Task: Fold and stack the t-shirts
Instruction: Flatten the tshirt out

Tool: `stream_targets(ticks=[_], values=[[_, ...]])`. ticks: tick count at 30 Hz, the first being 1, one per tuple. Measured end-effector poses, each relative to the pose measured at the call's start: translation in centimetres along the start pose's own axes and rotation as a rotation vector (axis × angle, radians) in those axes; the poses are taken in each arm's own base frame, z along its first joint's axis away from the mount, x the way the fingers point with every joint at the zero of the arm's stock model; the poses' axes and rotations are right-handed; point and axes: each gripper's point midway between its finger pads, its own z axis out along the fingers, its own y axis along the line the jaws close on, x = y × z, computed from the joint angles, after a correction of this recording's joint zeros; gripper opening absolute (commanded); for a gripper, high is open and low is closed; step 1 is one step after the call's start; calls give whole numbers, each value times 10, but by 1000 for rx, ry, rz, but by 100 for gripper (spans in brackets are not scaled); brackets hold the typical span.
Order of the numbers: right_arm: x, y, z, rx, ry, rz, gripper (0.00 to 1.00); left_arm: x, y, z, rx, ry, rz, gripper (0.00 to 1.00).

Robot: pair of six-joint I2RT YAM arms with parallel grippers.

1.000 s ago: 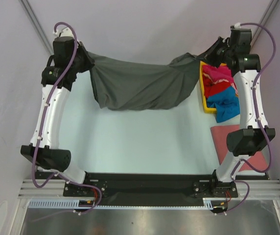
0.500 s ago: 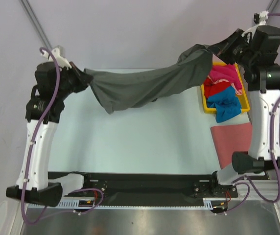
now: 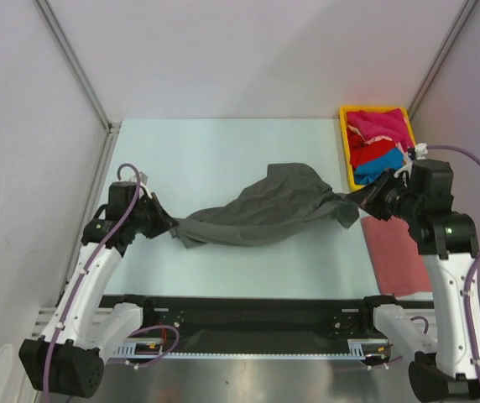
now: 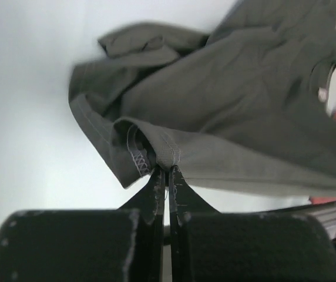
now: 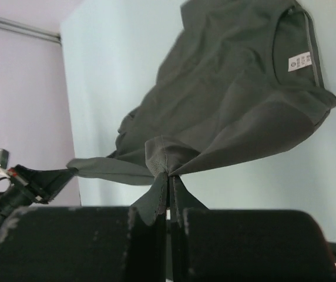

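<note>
a yellow tray (image 3: 342,147) is sitting in the far right corner of the table (image 3: 223,147), against the right wall. it is holding a heap of t-shirts: a magenta shirt (image 3: 378,126) at the far end, a red shirt (image 3: 373,155) in the middle and a bright blue shirt (image 3: 388,175) at the near end, partly hidden behind the right arm. a salmon-pink shirt (image 3: 399,256) is lying flat on the table near the right edge, just nearer than the tray and partly under that arm.

the dark grey shirt (image 3: 261,210) is stretching across the near half of the table between the two arms, its middle lying rumpled on the surface. the left gripper (image 3: 166,225) is pinching a stitched hem, its fingers closed tight on the fold in the left wrist view (image 4: 167,176). the right gripper (image 3: 366,201) is clamping the opposite end just beside the tray's near corner, its fingers pressed together on a bunch of cloth in the right wrist view (image 5: 169,179). that view is also showing the collar facing up with a white label (image 5: 300,60) inside.

beyond the grey shirt, pale table is running to the far wall and to the left edge rail (image 3: 106,159). on the right, the tray and the pink shirt are taking up the strip along the wall.
</note>
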Motion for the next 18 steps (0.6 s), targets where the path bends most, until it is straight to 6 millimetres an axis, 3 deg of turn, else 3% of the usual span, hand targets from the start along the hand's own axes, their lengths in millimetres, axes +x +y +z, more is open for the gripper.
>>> stream_targets(ticks=[1, 3, 6, 10, 14, 16, 18], values=[[4, -5, 6, 21, 30, 18, 0, -2, 0, 1, -11, 5, -8, 0], [-1, -6, 20, 36, 56, 30, 0, -26, -12, -4, -9, -43, -3, 0], [-25, 3, 44, 47, 67, 38, 0, -94, -53, -17, 56, -181, 17, 0], [-84, 38, 75, -2, 6, 19, 0, -202, -118, -37, 168, -377, 55, 0], [-144, 81, 90, -75, -79, -15, 0, -284, -165, -53, 253, -504, 107, 0], [-169, 101, 89, -113, -127, -36, 0, -306, -181, -62, 294, -549, 141, 0], [-182, 114, 80, -142, -164, -57, 0, -308, -185, -67, 307, -559, 161, 0]])
